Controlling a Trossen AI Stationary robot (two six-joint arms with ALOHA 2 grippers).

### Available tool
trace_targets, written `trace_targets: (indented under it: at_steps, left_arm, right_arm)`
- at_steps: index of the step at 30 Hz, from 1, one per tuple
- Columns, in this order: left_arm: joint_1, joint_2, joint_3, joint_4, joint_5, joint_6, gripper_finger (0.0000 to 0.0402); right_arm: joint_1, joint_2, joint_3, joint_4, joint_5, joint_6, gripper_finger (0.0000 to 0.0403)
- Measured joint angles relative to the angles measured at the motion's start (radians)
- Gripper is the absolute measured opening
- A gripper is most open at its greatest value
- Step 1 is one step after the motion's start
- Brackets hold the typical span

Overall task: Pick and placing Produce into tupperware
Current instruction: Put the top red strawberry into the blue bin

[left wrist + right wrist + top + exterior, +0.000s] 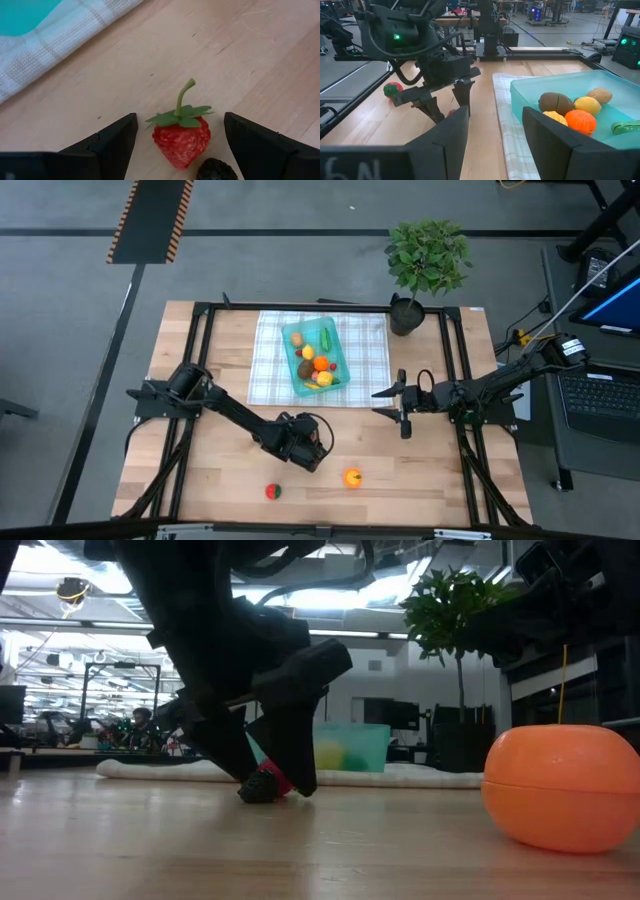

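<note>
A red strawberry (181, 142) with a green stem lies on the bare wood, and a small dark berry (217, 171) lies right beside it. My left gripper (180, 120) is open and slants down over them, with one finger on either side of the strawberry and a gap to each. In the low view its fingertips (300, 775) are close to the table. The teal tupperware (318, 355) stands on the checked cloth (270, 365) and holds several pieces of produce (580, 117). My right gripper (383, 401) waits open to the right of the tupperware.
An orange (352, 477) and a red and green fruit (273, 491) lie on the wood near the front edge. A potted plant (425, 265) stands at the far right corner. Black frame rails (200, 360) run along the table's sides.
</note>
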Motion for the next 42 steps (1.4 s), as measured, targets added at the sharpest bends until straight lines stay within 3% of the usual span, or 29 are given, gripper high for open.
trace_targets:
  at_steps: [11,28,42]
  left_arm:
    - [0.001,0.0,0.0,-0.003,0.006,-0.004,0.028]
    - [0.002,0.002,-0.001,-0.016,-0.006,-0.027,0.0135]
    - [-0.009,-0.045,-0.002,-0.045,0.016,0.035,0.0133]
  right_arm:
    - [0.0,0.0,0.0,0.0,0.0,0.0,0.0189]
    - [0.0,0.0,0.0,0.0,0.0,0.001,0.0189]
    - [0.0,0.0,0.0,-0.02,0.0,0.002,0.0189]
